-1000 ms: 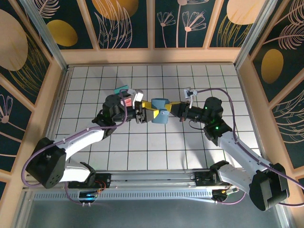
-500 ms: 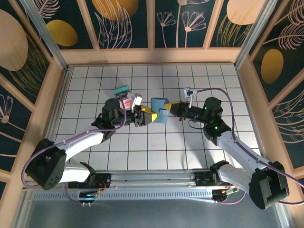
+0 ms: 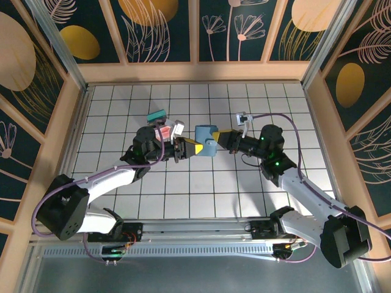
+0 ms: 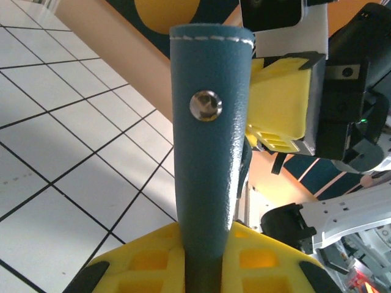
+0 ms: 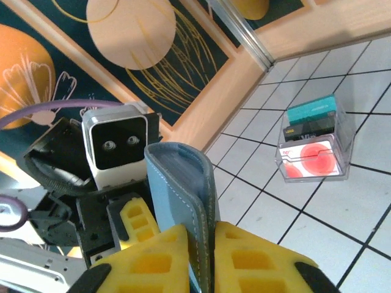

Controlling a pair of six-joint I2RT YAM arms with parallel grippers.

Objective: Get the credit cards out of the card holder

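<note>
The left gripper was clamped on the folded teal leather card holder, held above the white tiles; the right gripper was pinched on its opposite edge. One flap alone, it was judged, should be pulled, so pockets were exposed.

card holder: bifold, folded shut; dark teal leather outside, white stitching, metal snap stud; paler blue-grey inner face at the edge
holder pose: up off the counter, on edge, mid-counter; one end clamped in left fingers, other end between right fingers
credit cards: three; teal, black, red-pink with circles; stepped stack in a clear case; lying on the counter, back-left of holder, apart from it
</note>
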